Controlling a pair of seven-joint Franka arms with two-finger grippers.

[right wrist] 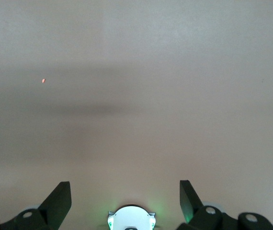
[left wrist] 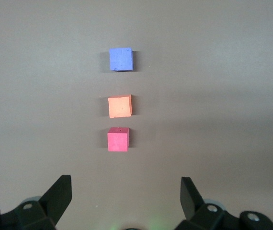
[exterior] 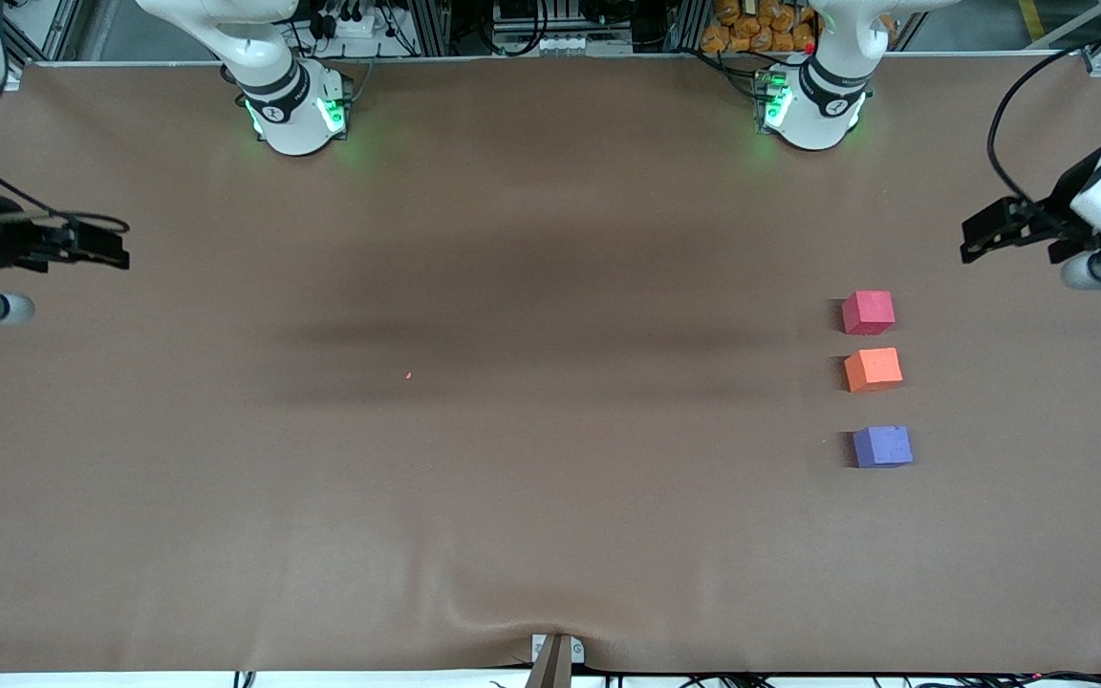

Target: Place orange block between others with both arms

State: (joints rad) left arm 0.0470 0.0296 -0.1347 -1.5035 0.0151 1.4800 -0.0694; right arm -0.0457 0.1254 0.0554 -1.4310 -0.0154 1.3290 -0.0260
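Observation:
Three small cubes lie in a row on the brown tablecloth toward the left arm's end. The orange block [exterior: 873, 369] [left wrist: 119, 106] sits between the others. The pinkish-red cube [exterior: 868, 312] [left wrist: 118, 140] is farther from the front camera, with a narrow gap to the orange block. The purple-blue cube [exterior: 882, 446] [left wrist: 121, 59] is nearer, with a wider gap. My left gripper [exterior: 973, 239] [left wrist: 126, 184] hangs open and empty at that end of the table, off to the side of the pinkish-red cube. My right gripper [exterior: 117, 244] [right wrist: 125, 189] waits open and empty at the right arm's end.
A tiny orange speck [exterior: 408, 375] [right wrist: 43, 80] lies on the cloth near the middle. The two green-lit arm bases [exterior: 294, 110] [exterior: 813, 105] stand along the table's edge farthest from the front camera. The cloth wrinkles over a bracket [exterior: 555, 650] at the nearest edge.

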